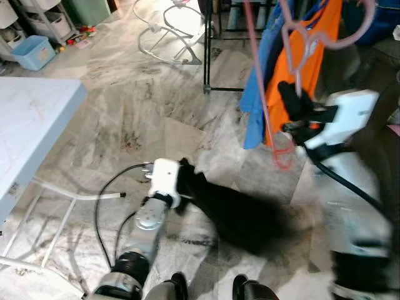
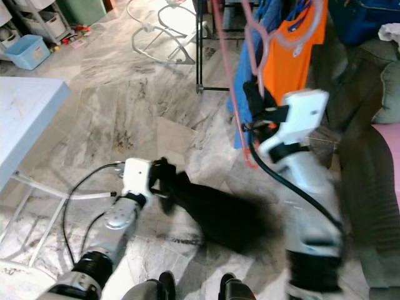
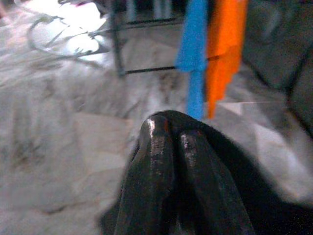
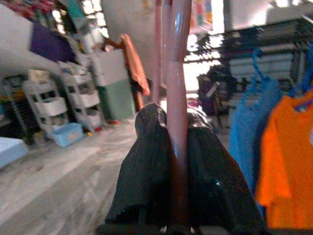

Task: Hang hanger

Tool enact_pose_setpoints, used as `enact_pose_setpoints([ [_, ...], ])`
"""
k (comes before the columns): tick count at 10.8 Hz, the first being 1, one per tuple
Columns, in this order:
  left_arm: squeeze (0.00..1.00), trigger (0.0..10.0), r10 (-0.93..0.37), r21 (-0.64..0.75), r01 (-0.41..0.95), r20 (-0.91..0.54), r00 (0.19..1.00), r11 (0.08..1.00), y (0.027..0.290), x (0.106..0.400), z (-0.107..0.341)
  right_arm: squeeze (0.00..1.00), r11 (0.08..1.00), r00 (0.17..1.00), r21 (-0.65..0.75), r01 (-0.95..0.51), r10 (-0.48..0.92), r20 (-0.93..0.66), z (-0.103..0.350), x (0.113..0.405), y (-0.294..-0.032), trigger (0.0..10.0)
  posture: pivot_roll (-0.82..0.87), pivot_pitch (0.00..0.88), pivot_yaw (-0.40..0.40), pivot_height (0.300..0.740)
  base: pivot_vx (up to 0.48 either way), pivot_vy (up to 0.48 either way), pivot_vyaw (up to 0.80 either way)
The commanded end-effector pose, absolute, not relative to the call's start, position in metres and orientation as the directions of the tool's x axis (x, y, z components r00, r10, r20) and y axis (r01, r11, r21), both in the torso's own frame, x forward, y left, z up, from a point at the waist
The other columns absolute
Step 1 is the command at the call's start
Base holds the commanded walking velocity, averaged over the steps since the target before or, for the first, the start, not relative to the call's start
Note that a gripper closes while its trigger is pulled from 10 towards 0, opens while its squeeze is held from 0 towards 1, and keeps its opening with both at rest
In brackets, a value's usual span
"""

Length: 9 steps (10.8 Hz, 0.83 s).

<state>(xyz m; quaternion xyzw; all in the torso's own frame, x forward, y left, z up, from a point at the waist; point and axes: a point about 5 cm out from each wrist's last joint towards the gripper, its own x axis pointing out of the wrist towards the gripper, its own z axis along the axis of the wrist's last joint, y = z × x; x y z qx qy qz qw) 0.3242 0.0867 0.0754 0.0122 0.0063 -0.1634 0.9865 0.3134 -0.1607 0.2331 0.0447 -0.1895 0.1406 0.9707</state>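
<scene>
Right claw (image 2: 255,103), raised in front of the black drying rack (image 1: 207,44), is clenched on a pink hanger (image 4: 177,98); in my right wrist view the rod runs up between the two black fingers (image 4: 146,166), pinched at its lower stretch. The hanger's hook and shoulders stand above the claw, beside the orange shirt (image 1: 300,69) and blue garment (image 1: 259,81) already on the rack. Left claw (image 1: 187,181) is held low over the marble floor (image 1: 125,112); its fingers (image 3: 156,171) lie pressed together, and a black cloth (image 1: 240,215) trails from them, so I judge it clenched on that cloth. The white worktop (image 1: 31,119) sits at my left. I judge the hanger light, thin and springy, its smooth plastic apt to swivel in the grip; holding nearer the hook's neck would steady it
</scene>
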Motion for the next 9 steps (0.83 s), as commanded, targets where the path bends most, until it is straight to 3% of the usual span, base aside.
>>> enact_pose_setpoints([
  [1,0.00,0.0,-0.343,0.027,0.342,0.019,0.939,0.939,0.087,0.324,0.082,0.00,0.963,0.881,0.023,-0.270,0.238,0.410,0.239,0.318,-0.157,10.0,-0.23,0.215,0.110,0.740,0.000,0.000,0.00],
  [3,0.00,0.0,-0.310,0.054,0.307,0.064,0.949,0.950,0.095,0.326,0.095,0.00,0.979,0.910,-0.030,-0.202,0.199,0.365,0.225,0.321,-0.167,10.0,-0.22,0.214,0.105,0.740,0.000,0.000,0.00],
  [5,0.00,0.0,-0.018,0.186,0.005,0.068,0.998,0.983,0.141,0.331,0.104,0.00,0.987,0.961,-0.065,-0.147,0.158,0.228,0.190,0.311,-0.185,10.0,-0.19,0.215,0.090,0.740,0.000,0.000,0.00],
  [6,0.00,0.0,-0.006,0.211,-0.003,0.042,0.999,0.978,0.155,0.328,0.104,0.00,0.986,0.967,-0.080,-0.145,0.158,0.198,0.180,0.307,-0.185,10.0,-0.18,0.214,0.085,0.740,0.000,0.000,0.00],
  [7,0.00,2.5,-0.001,0.260,-0.006,0.026,1.000,0.966,0.171,0.323,0.105,0.00,0.986,0.973,-0.072,-0.150,0.160,0.166,0.171,0.305,-0.182,10.0,-0.16,0.212,0.079,0.740,0.000,0.000,0.00],
  [8,0.00,3.5,0.039,0.296,-0.039,0.006,0.999,0.954,0.190,0.315,0.106,0.00,0.986,0.976,-0.071,-0.153,0.162,0.148,0.164,0.306,-0.177,10.0,-0.13,0.206,0.079,0.740,0.000,0.000,0.00],
  [9,0.00,3.4,0.093,0.305,-0.088,0.001,0.996,0.948,0.202,0.308,0.108,0.00,0.983,0.975,-0.074,-0.170,0.179,0.131,0.158,0.304,-0.169,10.0,-0.12,0.199,0.077,0.740,0.000,0.000,0.00],
])
